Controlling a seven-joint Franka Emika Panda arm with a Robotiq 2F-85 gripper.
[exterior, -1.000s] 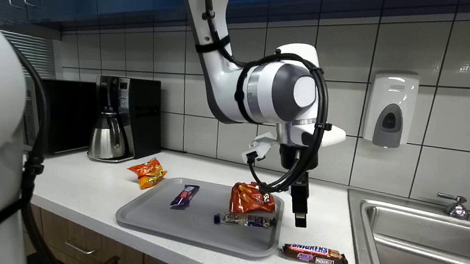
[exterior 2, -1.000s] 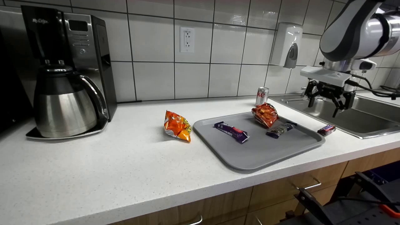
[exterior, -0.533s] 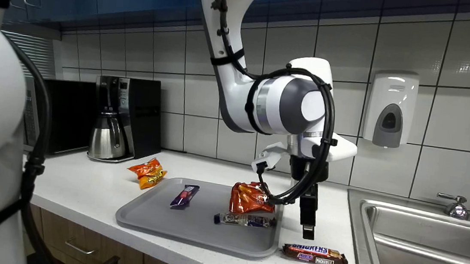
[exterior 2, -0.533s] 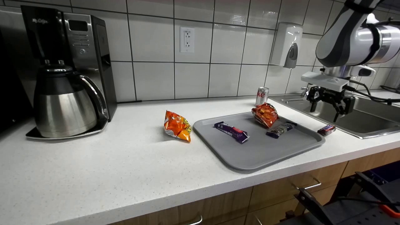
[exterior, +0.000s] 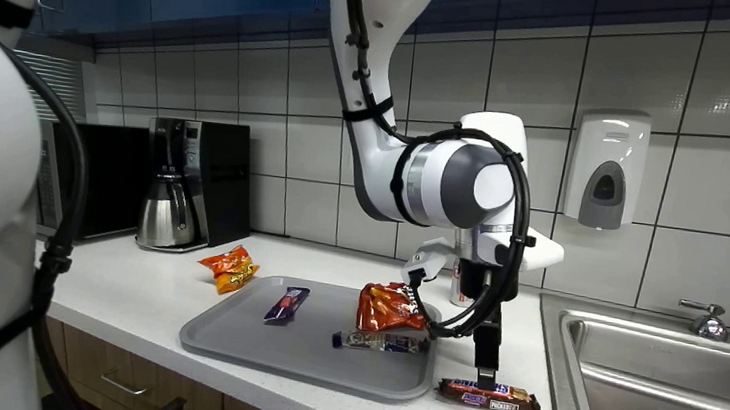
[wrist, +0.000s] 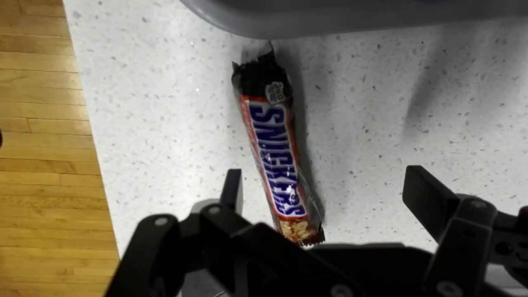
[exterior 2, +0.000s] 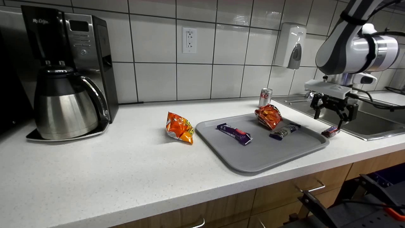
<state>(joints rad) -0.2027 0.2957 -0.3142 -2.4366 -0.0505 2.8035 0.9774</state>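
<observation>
Where the desk [exterior 2: 110, 177] nears the sink [exterior: 629, 384], gray tray [exterior 2: 253, 155] lies flat. Hand [wrist: 324, 183] low, spread wide, nothing held. Red bag [exterior 2: 268, 116] on the tray. Snickers [wrist: 278, 161] flat on the desk between tray and sink, under the hand, within its gap, touching neither side.

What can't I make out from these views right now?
Drink can: partly hidden behind the end effector in an exterior view.
Gray tray: mostly cut off by the wrist view's top edge.
Snickers bar: lettering too small to read in an exterior view.
</observation>
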